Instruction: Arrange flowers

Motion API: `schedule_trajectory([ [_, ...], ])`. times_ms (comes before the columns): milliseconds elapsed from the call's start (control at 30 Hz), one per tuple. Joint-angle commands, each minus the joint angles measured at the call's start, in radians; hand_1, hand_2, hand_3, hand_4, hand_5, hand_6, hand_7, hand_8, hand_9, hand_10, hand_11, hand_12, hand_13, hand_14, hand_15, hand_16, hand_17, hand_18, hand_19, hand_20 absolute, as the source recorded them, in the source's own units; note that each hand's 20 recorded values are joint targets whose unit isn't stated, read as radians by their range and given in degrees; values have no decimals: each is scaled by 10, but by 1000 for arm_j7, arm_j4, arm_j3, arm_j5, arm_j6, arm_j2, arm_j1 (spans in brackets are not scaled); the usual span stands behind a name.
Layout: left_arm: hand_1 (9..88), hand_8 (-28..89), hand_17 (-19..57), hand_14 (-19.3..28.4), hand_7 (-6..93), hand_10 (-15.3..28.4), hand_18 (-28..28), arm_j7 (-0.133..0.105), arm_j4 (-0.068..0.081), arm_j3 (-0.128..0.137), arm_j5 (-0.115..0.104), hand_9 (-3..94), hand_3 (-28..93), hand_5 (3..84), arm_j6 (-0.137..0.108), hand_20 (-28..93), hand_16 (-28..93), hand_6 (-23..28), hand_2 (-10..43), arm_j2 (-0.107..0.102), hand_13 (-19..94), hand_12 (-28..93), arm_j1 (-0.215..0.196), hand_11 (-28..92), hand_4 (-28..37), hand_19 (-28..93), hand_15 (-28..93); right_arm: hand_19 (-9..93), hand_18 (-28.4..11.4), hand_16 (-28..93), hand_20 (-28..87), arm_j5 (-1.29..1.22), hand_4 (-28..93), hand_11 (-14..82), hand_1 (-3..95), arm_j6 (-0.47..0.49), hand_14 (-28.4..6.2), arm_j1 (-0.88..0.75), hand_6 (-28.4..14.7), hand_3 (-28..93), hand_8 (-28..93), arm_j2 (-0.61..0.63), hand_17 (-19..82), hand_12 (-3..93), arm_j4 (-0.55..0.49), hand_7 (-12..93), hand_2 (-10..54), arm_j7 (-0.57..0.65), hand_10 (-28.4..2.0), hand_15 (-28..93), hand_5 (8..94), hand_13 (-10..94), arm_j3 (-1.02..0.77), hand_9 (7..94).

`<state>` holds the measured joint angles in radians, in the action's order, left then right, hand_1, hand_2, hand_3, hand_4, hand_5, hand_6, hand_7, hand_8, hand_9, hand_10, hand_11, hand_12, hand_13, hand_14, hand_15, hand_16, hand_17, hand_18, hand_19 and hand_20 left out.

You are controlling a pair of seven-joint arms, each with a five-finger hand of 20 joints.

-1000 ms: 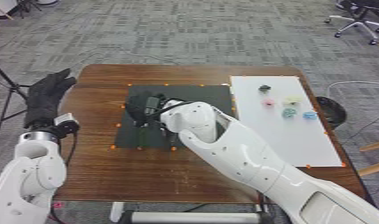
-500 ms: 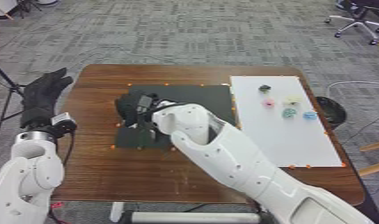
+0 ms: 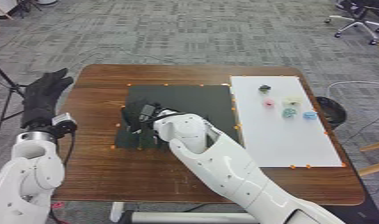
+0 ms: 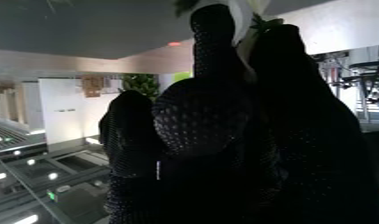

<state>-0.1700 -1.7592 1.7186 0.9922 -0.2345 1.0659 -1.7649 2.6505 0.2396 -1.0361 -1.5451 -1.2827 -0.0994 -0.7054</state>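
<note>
In the head view, my right hand (image 3: 137,116) is low over the left part of the dark mat (image 3: 199,94). In the right wrist view, a white flower piece (image 4: 241,19) with green leaves (image 4: 267,23) is pinched between the gloved fingers of my right hand (image 4: 203,115); the rest of it is hidden by the glove. My left hand (image 3: 45,92) is off the table's left side with straight fingers. On the white board (image 3: 283,145) are a dark green piece (image 3: 264,88), a pink flower (image 3: 268,103), a pale yellow one (image 3: 293,100), a green one (image 3: 288,113) and a blue one (image 3: 310,115).
Orange markers line the edges of the mat and board on the brown table (image 3: 105,175). A black bin (image 3: 331,111) stands beyond the table's right edge. My right forearm crosses the table's front half, between mat and board.
My right hand has moved left, then slightly back right and nearer the table's front, its forearm swinging left. The left hand has not moved. The flowers on the board have not moved.
</note>
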Motion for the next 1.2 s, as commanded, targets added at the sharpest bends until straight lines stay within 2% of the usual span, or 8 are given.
schedule_trajectory([
  [33,232,-85,60,144,151,142,95,12,-8,12,15,524,687,499,18,143,-5,39,167,21,375,107,4,203,-283,66,112,932,-161,358,570,6,-115,107,563,11,-9,3,44,468,32,6,565,162,0,242,-36,-4,-69,542,733,930,-7,858],
  [233,229,-82,58,146,147,143,96,9,-8,9,11,518,687,495,14,143,-4,40,129,16,370,108,3,202,-283,66,110,932,-167,355,575,-22,-90,128,508,21,-11,23,28,478,48,25,559,140,-20,223,-59,9,-87,547,696,922,13,818],
  [433,223,-80,53,152,144,140,101,10,-8,10,11,506,695,487,15,142,2,41,84,17,358,108,3,201,-283,62,105,932,-170,350,578,-63,-109,122,422,11,-12,46,19,565,31,39,551,145,-35,202,-81,25,-104,554,665,911,34,788],
  [500,216,-79,51,151,143,139,102,10,-8,10,12,500,701,481,15,142,4,41,59,17,354,108,3,198,-282,61,102,932,-171,346,579,-96,-104,117,384,-1,-13,62,15,590,-77,53,549,147,-44,196,-85,41,-110,556,653,909,51,775],
  [767,208,-77,50,152,140,139,105,6,-8,5,5,494,705,479,10,141,7,41,44,10,350,109,2,193,-283,57,100,932,-179,339,576,-207,-110,107,300,8,-21,134,0,614,-81,115,541,145,-117,172,-95,90,-119,552,615,901,87,741],
  [1000,208,-77,50,151,140,138,105,5,-8,4,3,493,702,478,8,141,8,40,38,7,350,111,1,191,-283,54,99,932,-184,337,567,-343,-100,100,266,-72,-27,196,-6,606,-71,152,530,146,-179,155,-95,149,-127,545,598,893,82,720],
  [1200,210,-76,50,150,141,137,105,7,-8,6,6,494,700,478,11,142,8,39,38,11,351,111,2,191,-283,53,99,927,-192,337,560,-424,-100,100,266,-121,-37,195,-11,600,-68,233,505,151,-290,148,-95,166,-127,545,596,874,51,709],
])
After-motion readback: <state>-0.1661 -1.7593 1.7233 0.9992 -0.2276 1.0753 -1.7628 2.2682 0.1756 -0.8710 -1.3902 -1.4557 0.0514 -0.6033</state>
